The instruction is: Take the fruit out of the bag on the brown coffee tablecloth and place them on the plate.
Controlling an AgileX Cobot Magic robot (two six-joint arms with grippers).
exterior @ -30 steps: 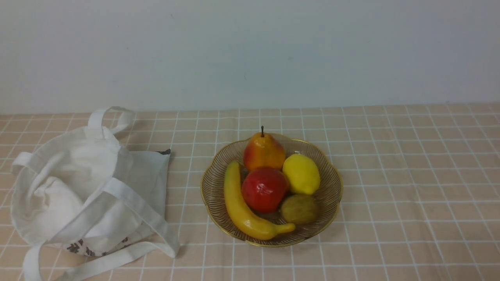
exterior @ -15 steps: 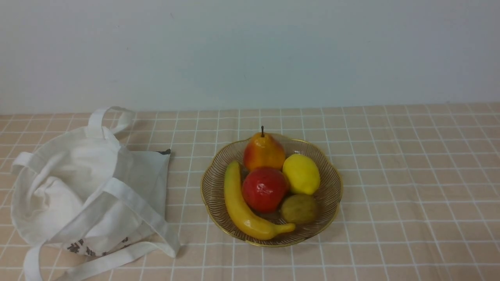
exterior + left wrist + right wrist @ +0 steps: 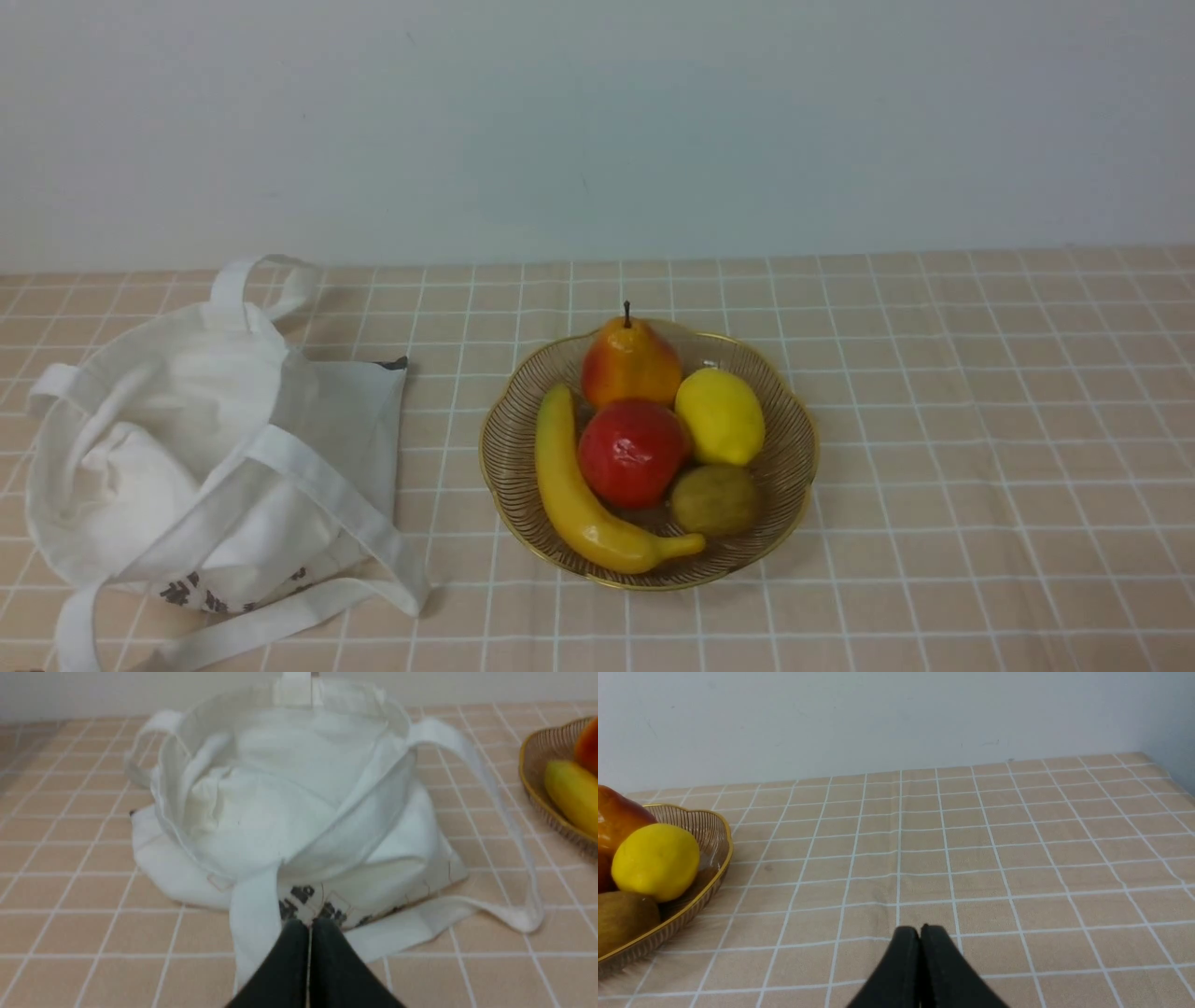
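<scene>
apple (image 3: pixel 632 453): on plate (image 3: pixel 794 485) | left gripper (image 3: pixel 309 926): clenched, empty, near bag (image 3: pixel 289 793) | right gripper (image 3: pixel 920 933): clenched, empty

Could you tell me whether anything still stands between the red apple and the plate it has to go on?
Nothing visible does: the apple already lies on the plate, among the banana, pear, lemon and kiwi. The bag lies apart on the tablecloth.
</scene>
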